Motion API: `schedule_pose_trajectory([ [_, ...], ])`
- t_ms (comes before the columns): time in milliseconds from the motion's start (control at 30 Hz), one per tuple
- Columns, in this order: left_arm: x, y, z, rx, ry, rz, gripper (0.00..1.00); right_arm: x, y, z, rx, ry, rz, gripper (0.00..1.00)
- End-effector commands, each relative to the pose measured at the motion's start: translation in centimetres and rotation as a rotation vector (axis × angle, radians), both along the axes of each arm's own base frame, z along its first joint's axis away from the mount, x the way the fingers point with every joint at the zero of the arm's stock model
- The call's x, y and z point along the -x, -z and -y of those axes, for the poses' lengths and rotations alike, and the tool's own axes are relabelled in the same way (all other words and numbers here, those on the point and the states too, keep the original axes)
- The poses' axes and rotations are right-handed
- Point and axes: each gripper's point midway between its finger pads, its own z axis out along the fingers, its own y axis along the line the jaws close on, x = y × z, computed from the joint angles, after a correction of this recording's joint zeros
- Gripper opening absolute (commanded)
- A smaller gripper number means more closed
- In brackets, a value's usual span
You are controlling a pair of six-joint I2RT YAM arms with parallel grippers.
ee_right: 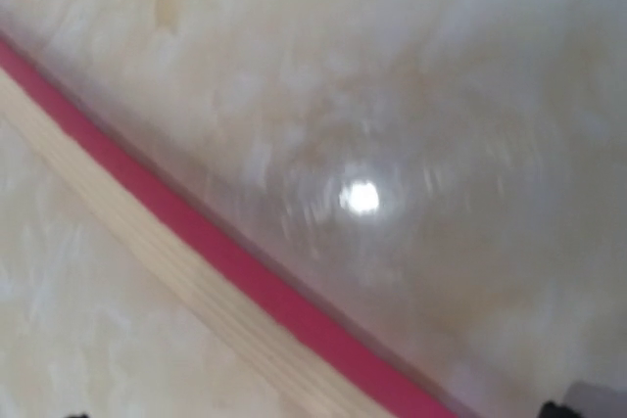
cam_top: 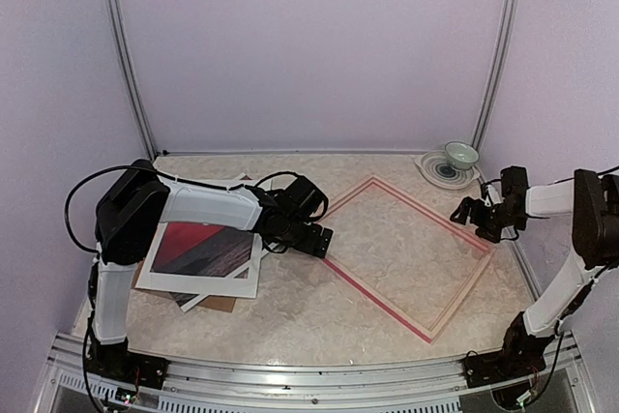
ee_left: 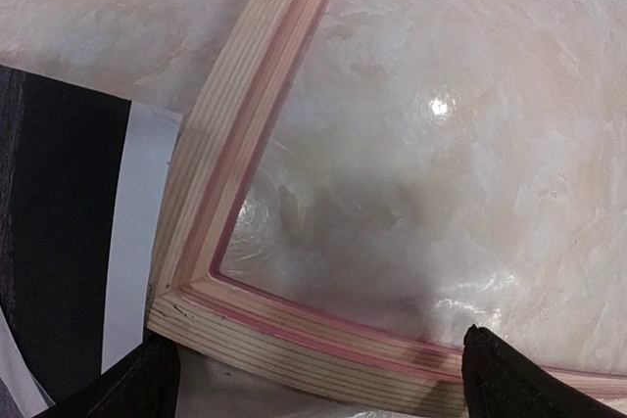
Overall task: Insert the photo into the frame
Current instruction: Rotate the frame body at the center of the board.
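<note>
The frame (cam_top: 387, 282) lies flat on the table, pale wood back up with pink edges, turned like a diamond. The photo (cam_top: 198, 247), red sky over dark sea, lies at the left with the white mat (cam_top: 208, 282). My left gripper (cam_top: 311, 239) is open at the frame's left corner. In the left wrist view (ee_left: 313, 384) its fingertips (ee_left: 529, 384) stand wide apart on either side of the frame's corner rail (ee_left: 294, 335), holding nothing. My right gripper (cam_top: 476, 214) hovers open above the frame's right corner. The right wrist view is blurred and shows a frame rail (ee_right: 225, 281).
A brown backing board (cam_top: 221, 304) sticks out from under the mat. A pale green bowl (cam_top: 461, 154) sits on a patterned plate (cam_top: 437, 171) at the back right. Pale walls and metal posts surround the table. The mat's white edge (ee_left: 132, 232) lies next to the frame's corner.
</note>
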Motion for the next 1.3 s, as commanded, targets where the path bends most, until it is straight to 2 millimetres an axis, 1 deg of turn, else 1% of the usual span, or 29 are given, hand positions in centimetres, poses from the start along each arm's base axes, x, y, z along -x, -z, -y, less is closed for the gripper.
schedule_pose_trajectory([
  [0, -0.5, -0.2, 0.6, 0.022, 0.003, -0.005, 0.99, 1.9, -0.2, -0.3, 0.009, 0.019, -0.032, 0.99],
  [300, -0.6, -0.2, 1.9, 0.067, 0.020, -0.019, 0.99, 3.4, -0.6, -0.1, 0.025, 0.037, -0.031, 0.99],
  [400, -1.0, -0.6, 2.6, 0.082, 0.025, -0.011, 0.99, 3.7, -0.5, 0.0, 0.030, 0.043, -0.032, 0.99],
  [600, -1.9, -0.4, 4.0, 0.102, 0.035, -0.012, 0.99, 4.2, 0.0, -0.2, 0.014, 0.044, -0.049, 0.99],
  [833, -3.7, -0.3, 4.7, 0.132, 0.021, -0.008, 0.99, 4.7, 0.1, -0.6, -0.005, 0.038, -0.048, 0.99],
  [1000, -5.3, -1.1, 5.7, 0.167, 0.018, 0.010, 0.99, 5.1, 0.4, -1.1, -0.031, 0.031, -0.054, 0.99],
  [1067, -6.1, -1.8, 6.3, 0.189, 0.018, 0.023, 0.99, 5.1, 0.4, -1.4, -0.045, 0.027, -0.052, 0.99],
  [1267, -7.8, -2.4, 7.2, 0.239, 0.010, 0.031, 0.99, 5.1, 0.2, -2.4, -0.063, 0.009, -0.045, 0.99],
])
